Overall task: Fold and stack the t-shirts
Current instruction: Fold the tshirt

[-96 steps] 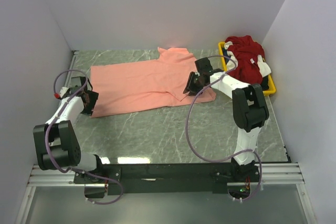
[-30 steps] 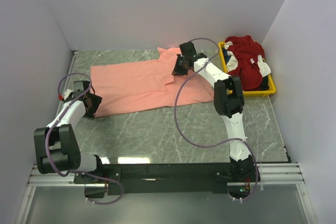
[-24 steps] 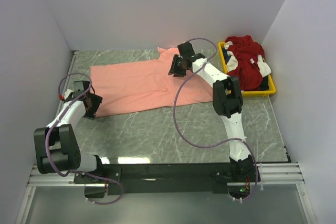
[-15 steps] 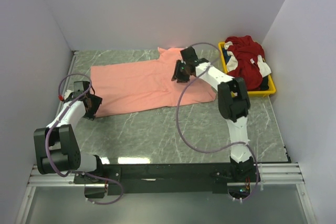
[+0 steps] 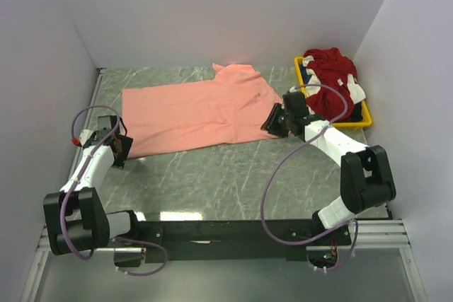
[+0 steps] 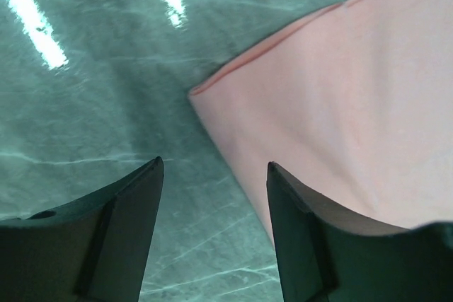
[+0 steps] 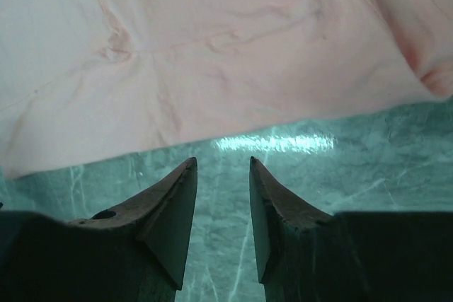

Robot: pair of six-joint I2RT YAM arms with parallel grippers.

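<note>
The salmon-pink t-shirt (image 5: 198, 107) lies spread flat across the back of the table. It also shows in the left wrist view (image 6: 340, 111) and in the right wrist view (image 7: 212, 47). My left gripper (image 5: 122, 148) is open and empty at the shirt's near left corner, over bare table. My right gripper (image 5: 272, 119) is open and empty just off the shirt's near right edge. The dark red t-shirt with white parts (image 5: 331, 83) is heaped in the yellow tray (image 5: 362, 122). A bit of dark cloth (image 5: 304, 74) shows under it.
White walls close in the left, back and right sides. The yellow tray stands in the back right corner. The arm bases and a black rail (image 5: 226, 231) run along the near edge. Purple cables (image 5: 272, 182) loop from both arms.
My right gripper has lifted a little and shifted slightly right. My left gripper has shifted slightly nearer. The pink shirt lies much as before.
</note>
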